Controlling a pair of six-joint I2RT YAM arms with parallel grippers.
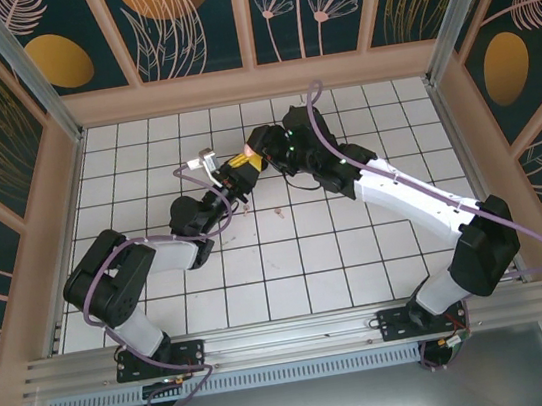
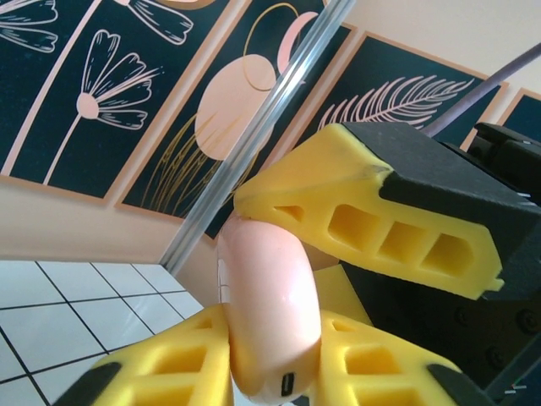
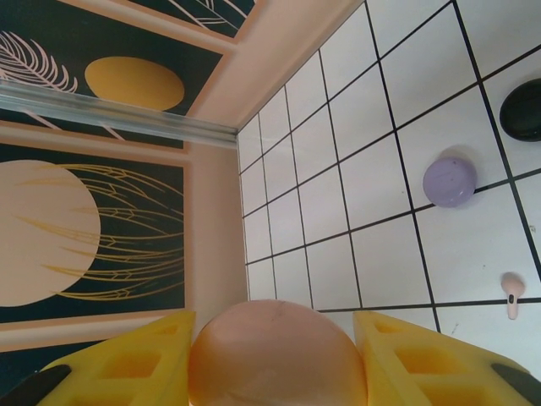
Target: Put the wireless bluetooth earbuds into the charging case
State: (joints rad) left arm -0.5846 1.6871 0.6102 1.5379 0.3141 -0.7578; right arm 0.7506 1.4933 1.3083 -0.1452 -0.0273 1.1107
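On my left wrist feed, the left gripper [image 2: 275, 365] has its yellow fingers [image 2: 169, 372] closed on both sides of the pink charging case [image 2: 270, 304], which stands on end with a small dark port facing me at its lower end. A yellow finger [image 2: 372, 228] of the right gripper [image 2: 287, 245] lies against the top of the case, with its black mount behind it. Beyond them I see the white gridded table [image 2: 51, 313], a slanting aluminium post [image 2: 254, 144], a purple cable [image 2: 494, 80] and dark flower-patterned wall panels [image 2: 101, 93].
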